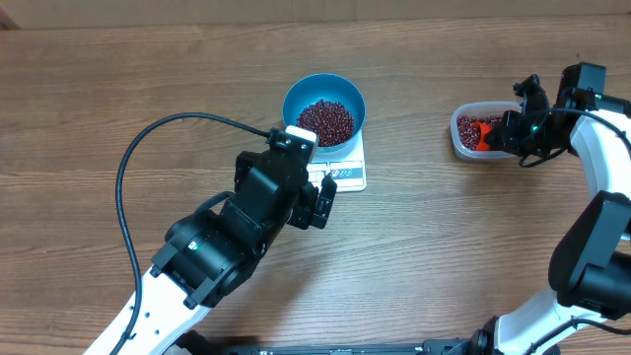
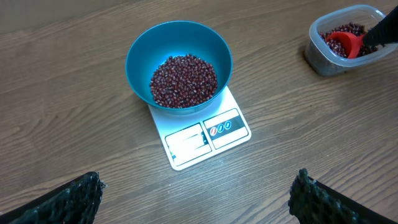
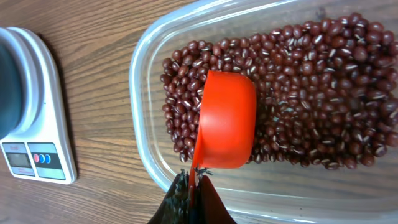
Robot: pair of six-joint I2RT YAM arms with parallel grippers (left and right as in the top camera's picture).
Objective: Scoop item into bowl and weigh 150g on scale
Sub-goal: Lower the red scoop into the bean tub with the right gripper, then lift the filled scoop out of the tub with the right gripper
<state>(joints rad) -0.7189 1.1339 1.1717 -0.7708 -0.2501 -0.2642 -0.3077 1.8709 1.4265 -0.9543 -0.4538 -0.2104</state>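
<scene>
The blue bowl (image 1: 324, 108) (image 2: 179, 63) sits on the white scale (image 1: 342, 174) (image 2: 205, 135) (image 3: 34, 118) and holds a heap of dark red beans (image 1: 325, 120) (image 2: 184, 81). My left gripper (image 1: 320, 204) (image 2: 198, 198) hovers just in front of the scale, its jaws wide apart with nothing between them. My right gripper (image 1: 496, 134) (image 3: 194, 182) is shut on the handle of an orange scoop (image 3: 227, 119) (image 1: 484, 134) (image 2: 346, 43). The scoop rests on the beans (image 3: 311, 93) inside a clear plastic tub (image 1: 477, 132) (image 2: 344, 38) (image 3: 149, 143).
The wooden table (image 1: 148, 89) carries the tub to the right of the scale. A black cable (image 1: 148, 148) loops from the left arm across the table's left side.
</scene>
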